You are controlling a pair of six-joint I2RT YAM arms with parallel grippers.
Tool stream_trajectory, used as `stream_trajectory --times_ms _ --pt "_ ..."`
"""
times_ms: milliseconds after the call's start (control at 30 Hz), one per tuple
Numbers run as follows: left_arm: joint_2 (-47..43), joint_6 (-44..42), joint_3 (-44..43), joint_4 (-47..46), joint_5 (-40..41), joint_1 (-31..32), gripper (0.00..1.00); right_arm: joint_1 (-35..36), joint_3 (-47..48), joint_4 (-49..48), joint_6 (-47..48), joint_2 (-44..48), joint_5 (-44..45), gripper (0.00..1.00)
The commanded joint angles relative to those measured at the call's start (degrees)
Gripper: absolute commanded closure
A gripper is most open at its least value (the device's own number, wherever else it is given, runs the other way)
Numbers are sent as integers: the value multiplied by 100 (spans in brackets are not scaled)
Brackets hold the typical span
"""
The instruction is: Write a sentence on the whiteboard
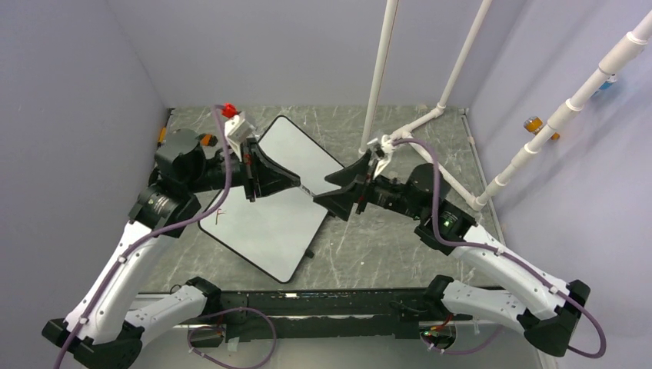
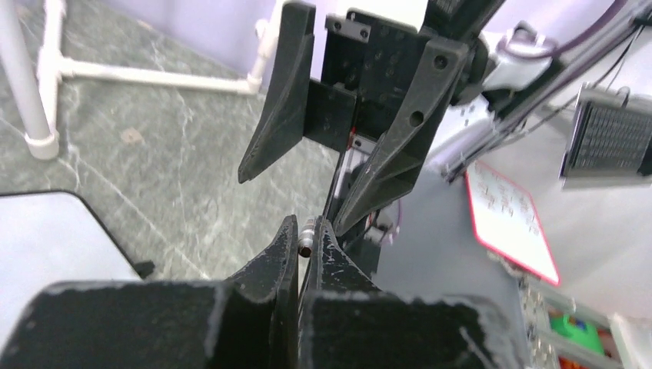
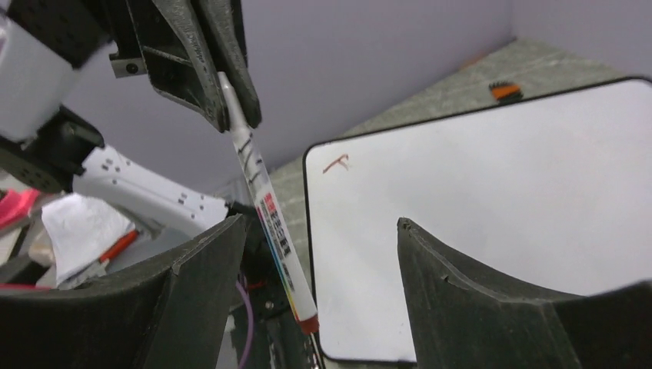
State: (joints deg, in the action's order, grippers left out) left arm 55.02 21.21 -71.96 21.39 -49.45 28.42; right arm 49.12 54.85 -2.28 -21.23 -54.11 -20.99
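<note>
The whiteboard (image 1: 269, 223) lies flat on the table, turned like a diamond; it also shows in the right wrist view (image 3: 500, 192) and the left wrist view (image 2: 46, 231). The sentence is one short reddish-brown mark (image 1: 219, 217) near the board's left corner, also in the right wrist view (image 3: 336, 163). My left gripper (image 1: 298, 184) is shut on the back end of a white marker (image 3: 269, 215), held above the board. My right gripper (image 1: 323, 191) is open, its fingers (image 3: 200, 292) either side of the marker's red tip without touching it.
White plastic pipes (image 1: 384, 69) rise at the back right, their feet on the table. A red-topped object (image 1: 229, 111) and an orange clip (image 1: 163, 137) sit at the back left. A red-rimmed card (image 2: 511, 219) lies beyond the table.
</note>
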Motion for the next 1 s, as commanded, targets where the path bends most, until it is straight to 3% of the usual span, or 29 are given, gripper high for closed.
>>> stream_trajectory --times_ms 0,267,467,967 --pt "-219 1094 -89 -1217 552 -69 100 -348 -192 -1555 -790 247 -57 26" --pt "-369 2331 382 -3280 909 -141 100 -1001 79 -2943 -2026 -108 -899 34" --pt "-81 3014 488 -4264 917 -154 100 -1151 372 -3460 -2513 -389 -1451 43" --pt "333 3371 513 -4972 891 -165 100 -1157 748 -3587 -2664 -641 -1765 57"
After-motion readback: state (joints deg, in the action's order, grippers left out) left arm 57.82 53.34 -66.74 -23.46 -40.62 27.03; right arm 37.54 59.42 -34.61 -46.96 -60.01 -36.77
